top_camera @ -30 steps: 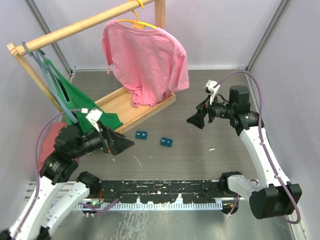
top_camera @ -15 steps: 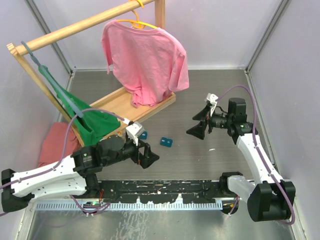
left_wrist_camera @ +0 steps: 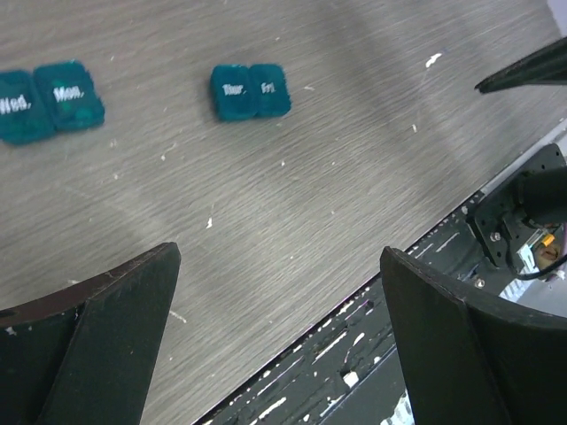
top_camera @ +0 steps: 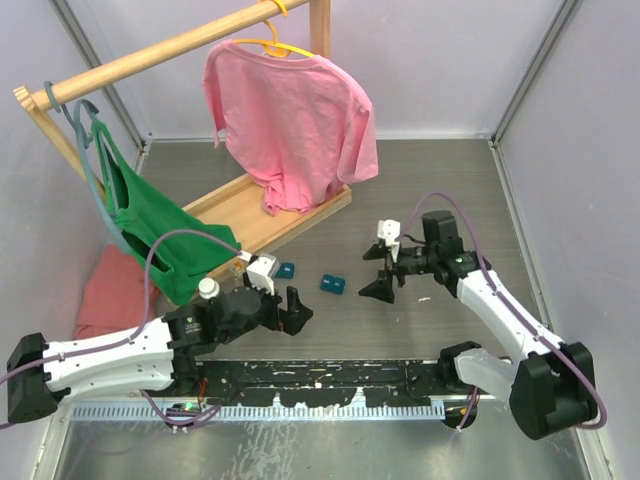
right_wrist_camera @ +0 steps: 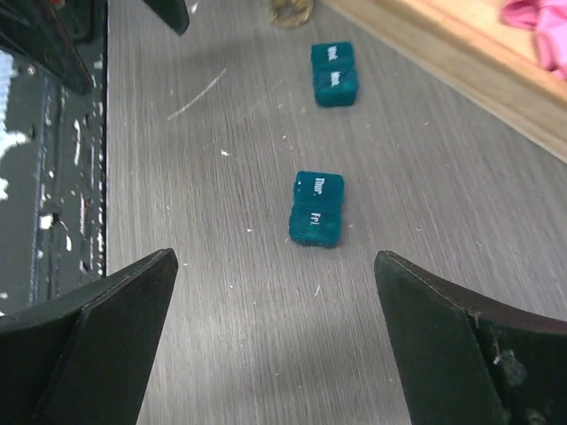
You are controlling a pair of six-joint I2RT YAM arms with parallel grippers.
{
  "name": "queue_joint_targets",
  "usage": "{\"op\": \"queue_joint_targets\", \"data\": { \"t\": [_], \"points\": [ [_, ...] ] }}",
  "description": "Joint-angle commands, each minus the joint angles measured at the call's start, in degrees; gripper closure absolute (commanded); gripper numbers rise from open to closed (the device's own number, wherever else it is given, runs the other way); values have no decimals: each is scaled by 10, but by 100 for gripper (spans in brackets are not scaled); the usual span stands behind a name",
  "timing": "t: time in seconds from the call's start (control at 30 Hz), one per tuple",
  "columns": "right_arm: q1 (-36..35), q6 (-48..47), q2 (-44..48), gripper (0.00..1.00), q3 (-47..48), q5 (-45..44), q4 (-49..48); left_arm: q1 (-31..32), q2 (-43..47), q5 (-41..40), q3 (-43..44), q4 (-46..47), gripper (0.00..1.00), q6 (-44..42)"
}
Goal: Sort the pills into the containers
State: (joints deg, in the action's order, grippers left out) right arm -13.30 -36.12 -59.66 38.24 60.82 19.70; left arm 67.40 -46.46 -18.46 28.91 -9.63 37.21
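On the bench (top_camera: 450, 200): two small teal pill boxes lie on the grey wood-grain surface, near each other but not touching, between the two arms.
Wed/Mon container (top_camera: 283, 269): the one on the left, just in front of the wooden rack's base; both lids are shut, with white day lettering on top.
Thur/Fri container (top_camera: 332, 284): to the right and a little nearer the arms, lids shut too. It sits centred ahead of the right wrist camera.
Left gripper (top_camera: 297, 308): low over the bench, nearer the arm bases than both boxes, fingers spread wide and holding nothing.
Right gripper (top_camera: 375, 274): just right of the Thur/Fri container and pointing toward it, fingers wide apart and empty.
White speck (top_camera: 424, 298): on the bench beside the right arm, too small to identify.
Behind: a pink shirt (top_camera: 290, 120) hangs from a wooden rack (top_camera: 150, 55), and a green garment (top_camera: 150, 235) droops at the left.
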Motion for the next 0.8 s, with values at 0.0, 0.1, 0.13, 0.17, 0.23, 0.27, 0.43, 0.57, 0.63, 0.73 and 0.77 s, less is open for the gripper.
{"op": "queue_joint_targets", "data": {
  "t": [0.0, 0.1, 0.13, 0.17, 0.23, 0.27, 0.43, 0.57, 0.63, 0.73, 0.77],
  "points": [
    [-75, -59, -41, 0, 2, -124, -45, 2, 31, -39, -26, 46, 2, 68],
    [-134, -59, -79, 0, 4, -203, -76, 2, 50, -51, -45, 45, 2, 87],
    [-153, -58, -93, 0, 7, -226, -89, 2, 55, -54, -49, 44, 2, 89],
    [-169, -56, -108, 1, 10, -247, -98, 2, 60, -59, -53, 43, 1, 89],
    [-188, -39, -143, 2, 27, -269, -111, 2, 69, -70, -58, 37, 1, 91],
    [-195, -27, -163, 3, 46, -272, -110, 2, 73, -76, -61, 33, 1, 91],
    [-231, 9, -265, 11, 115, -287, -85, 2, 100, -95, -67, 4, 0, 89],
    [-260, 49, -323, 15, 167, -349, -65, 2, 130, -101, -84, -2, 1, 95],
    [-267, 59, -350, 18, 197, -365, -41, 3, 148, -103, -95, 2, 2, 100],
    [-278, 66, -372, 19, 217, -388, -27, 2, 167, -108, -105, 0, 3, 99],
    [-280, 66, -376, 19, 218, -394, -27, 2, 172, -109, -105, -3, 2, 99]
  ]
}}
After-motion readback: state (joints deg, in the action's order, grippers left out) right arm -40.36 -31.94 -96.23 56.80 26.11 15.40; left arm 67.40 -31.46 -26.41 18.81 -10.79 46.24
